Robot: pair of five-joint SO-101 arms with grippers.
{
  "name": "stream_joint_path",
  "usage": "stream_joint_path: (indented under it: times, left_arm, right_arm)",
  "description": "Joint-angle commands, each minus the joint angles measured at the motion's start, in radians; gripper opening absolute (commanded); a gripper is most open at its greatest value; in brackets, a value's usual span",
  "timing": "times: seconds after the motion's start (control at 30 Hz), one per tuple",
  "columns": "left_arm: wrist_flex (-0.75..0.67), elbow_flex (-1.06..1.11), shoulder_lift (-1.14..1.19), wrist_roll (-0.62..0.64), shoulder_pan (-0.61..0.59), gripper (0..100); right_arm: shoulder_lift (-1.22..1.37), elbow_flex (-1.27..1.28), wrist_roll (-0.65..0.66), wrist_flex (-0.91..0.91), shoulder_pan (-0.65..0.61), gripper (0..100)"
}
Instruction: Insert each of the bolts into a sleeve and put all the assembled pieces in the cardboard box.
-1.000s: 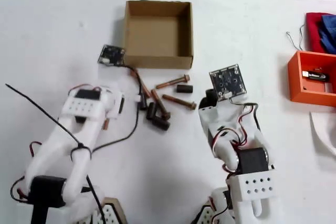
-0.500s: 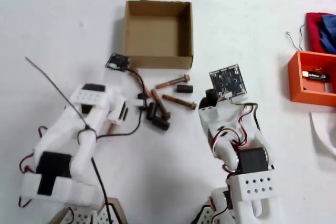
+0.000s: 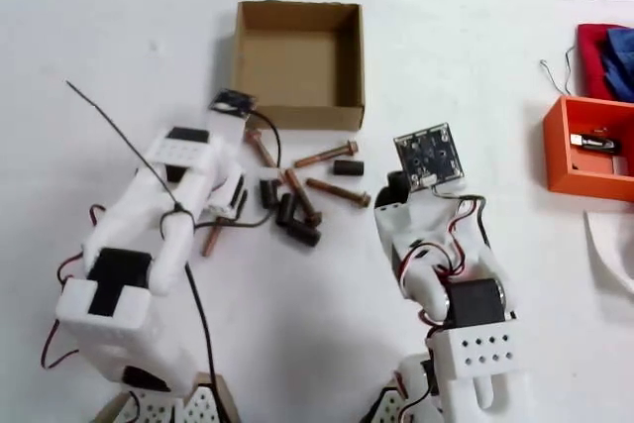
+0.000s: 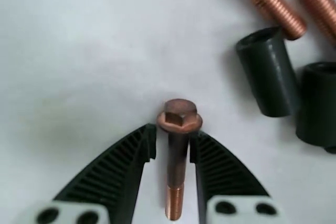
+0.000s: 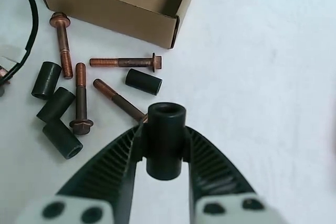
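My left gripper [image 4: 173, 140] is shut on a copper bolt [image 4: 178, 129], whose hex head sticks out past the fingertips. In the high view this bolt [image 3: 212, 236] hangs under the left gripper [image 3: 224, 212], just left of the pile. My right gripper [image 5: 164, 137] is shut on a black sleeve [image 5: 165, 145], held upright with its bore facing out. The right gripper [image 3: 395, 195] sits right of the pile. Several loose bolts [image 3: 325, 156] and black sleeves [image 3: 302, 232] lie in front of the open cardboard box [image 3: 298, 114].
An orange bin [image 3: 565, 151] and red cloth [image 3: 594, 52] sit at the far right edge. A black cable [image 3: 248, 220] trails from the left arm across the table near the pile. White table lies open to the left and in front of the arms.
The left arm has swung and shifted right toward the pile, carrying the bolt; its camera board now sits near the box front. The right arm has not moved.
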Motion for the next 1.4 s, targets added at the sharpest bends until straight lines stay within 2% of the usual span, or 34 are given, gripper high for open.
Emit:
stream_joint_path:
  times: [0.0, 0.17, 0.6, 0.73, 0.83, 0.9, 1.13, 1.2, 1.37]
  left_arm:
    - [0.000, -0.050, 0.009, 0.002, 0.052, 13]
    - [-0.008, -0.048, 0.012, 0.002, 0.069, 2]
    - [0.026, -0.065, -0.034, 0.000, 0.063, 3]
    - [0.084, -0.051, -0.252, 0.002, 0.071, 3]
    - [0.066, 0.035, -0.502, 0.002, 0.068, 3]
    - [-0.025, 0.165, -0.689, 0.003, 0.061, 3]
    - [-0.508, 0.727, -1.234, 0.002, -0.015, 3]
    - [-0.516, 0.774, -1.349, 0.003, -0.068, 3]
    - [-0.381, 0.828, -1.553, -0.006, -0.146, 3]
  right_arm:
    - [-0.022, -0.011, -0.009, -0.018, 0.004, 2.1]
    - [-0.022, -0.011, -0.009, -0.018, 0.004, 2.1]
    - [-0.022, -0.011, -0.009, -0.008, 0.004, 2.1]
    - [-0.067, -0.009, -0.009, 0.008, 0.005, 2.1]
    - [-0.156, 0.028, -0.002, 0.013, 0.005, 2.1]
    - [-0.220, 0.071, -0.006, -0.002, 0.005, 2.1]
    - [-0.389, 0.175, -0.009, -0.047, 0.004, 2.1]
    - [-0.409, 0.183, -0.009, -0.047, 0.004, 2.1]
    - [-0.415, 0.186, -0.009, -0.045, 0.004, 2.1]
